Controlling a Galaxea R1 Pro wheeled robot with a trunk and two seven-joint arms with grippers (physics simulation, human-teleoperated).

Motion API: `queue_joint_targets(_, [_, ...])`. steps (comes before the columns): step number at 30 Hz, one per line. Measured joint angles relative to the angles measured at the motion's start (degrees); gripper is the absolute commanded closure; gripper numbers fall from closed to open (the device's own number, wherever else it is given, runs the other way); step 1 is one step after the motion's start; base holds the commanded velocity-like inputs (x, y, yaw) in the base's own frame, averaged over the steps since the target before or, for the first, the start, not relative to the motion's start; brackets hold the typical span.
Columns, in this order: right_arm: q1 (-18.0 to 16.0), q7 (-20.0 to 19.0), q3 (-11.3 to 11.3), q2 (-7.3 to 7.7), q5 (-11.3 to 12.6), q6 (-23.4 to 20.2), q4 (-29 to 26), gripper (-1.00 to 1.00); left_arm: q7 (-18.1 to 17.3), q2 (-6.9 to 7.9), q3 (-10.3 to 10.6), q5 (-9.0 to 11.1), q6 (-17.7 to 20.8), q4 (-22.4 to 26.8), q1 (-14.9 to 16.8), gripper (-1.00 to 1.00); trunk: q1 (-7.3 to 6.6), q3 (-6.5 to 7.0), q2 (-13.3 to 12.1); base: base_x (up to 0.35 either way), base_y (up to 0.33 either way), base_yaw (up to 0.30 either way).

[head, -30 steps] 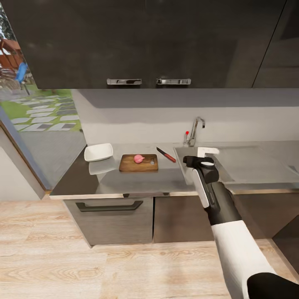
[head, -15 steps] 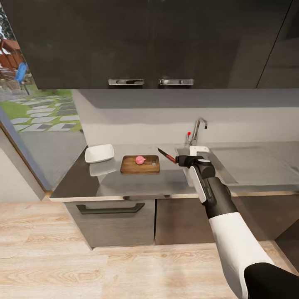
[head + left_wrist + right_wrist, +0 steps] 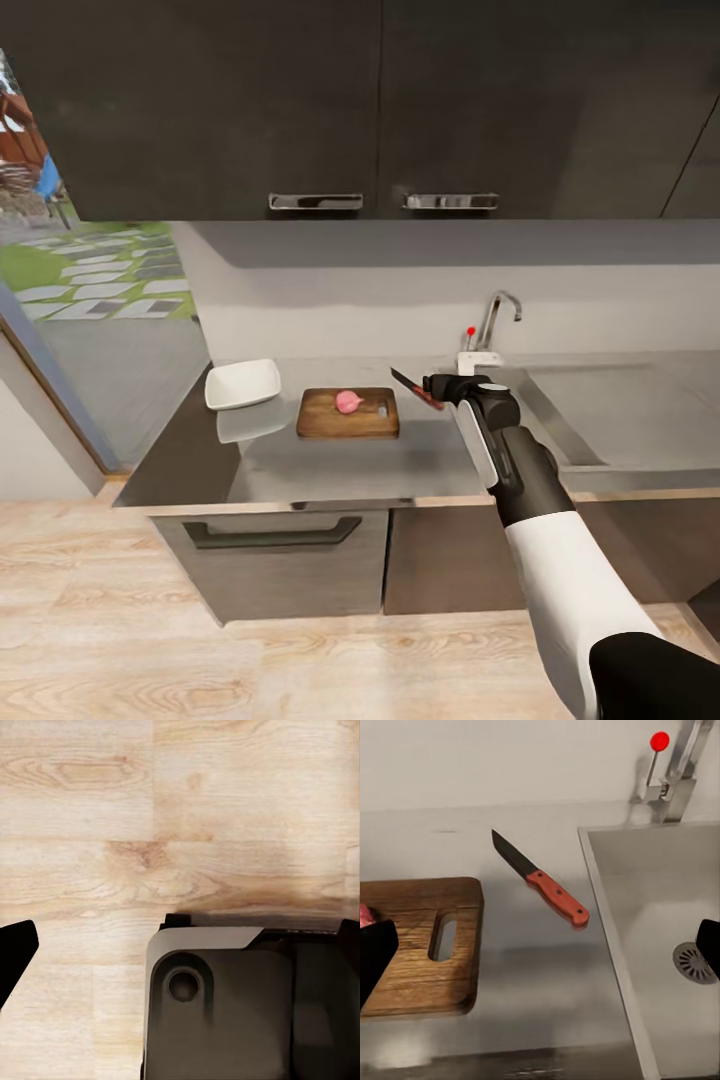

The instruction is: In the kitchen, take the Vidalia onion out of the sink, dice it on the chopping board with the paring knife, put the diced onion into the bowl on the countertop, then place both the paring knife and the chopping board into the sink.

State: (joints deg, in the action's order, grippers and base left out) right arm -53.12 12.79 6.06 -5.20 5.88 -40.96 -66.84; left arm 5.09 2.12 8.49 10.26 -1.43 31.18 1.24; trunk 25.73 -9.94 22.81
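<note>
Right gripper (image 3: 440, 386) is held open over the countertop (image 3: 340, 460), its dark fingertips seen well apart at the two edges of the right wrist view, with nothing between them. The paring knife (image 3: 542, 880) is found just ahead of it, lying flat on the grey glossy worktop between board and basin; its long axis runs diagonally, dark blade tip pointing away toward the wall, red handle toward the sink rim. The right arm is judged the nearer one; the left gripper's state cannot be told from its wrist view, where wooden floor and a dark base part are seen.

From left to right are found: the bowl (image 3: 242, 384), white and squarish; the chopping board (image 3: 348, 414), dark wood with rounded corners, the Vidalia onion (image 3: 348, 402) resting whole on it; the knife; then the sink (image 3: 620, 410), stainless steel.
</note>
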Motion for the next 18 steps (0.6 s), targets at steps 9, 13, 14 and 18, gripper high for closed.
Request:
queue_joint_targets(9, [0.15,-0.03,-0.08,0.13,-0.06,0.00,0.00,-1.00,-0.02,0.00,-0.01,-0.12,0.00,-0.01,0.01,-1.00,0.00,0.00,0.00,0.231,-0.171,0.000])
queue_joint_targets(13, [0.25,-0.05,-0.07,0.17,-0.04,0.00,0.00,-1.00,-0.01,0.00,-0.05,-0.17,0.00,-0.08,0.00,-1.00,0.00,0.00,0.00,0.224,-0.153,0.000])
queue_joint_targets(14, [0.25,-0.07,-0.07,0.17,-0.02,0.00,0.00,-1.00,-0.01,0.00,-0.07,-0.17,0.00,-0.08,-0.01,-1.00,0.00,0.00,0.00,0.219,-0.117,0.000])
queue_joint_targets(18, [0.31,-0.11,-0.08,0.18,0.01,0.00,0.00,-1.00,-0.01,0.00,-0.10,-0.17,0.00,-0.09,-0.01,-1.00,0.00,0.00,0.00,0.212,-0.100,0.000])
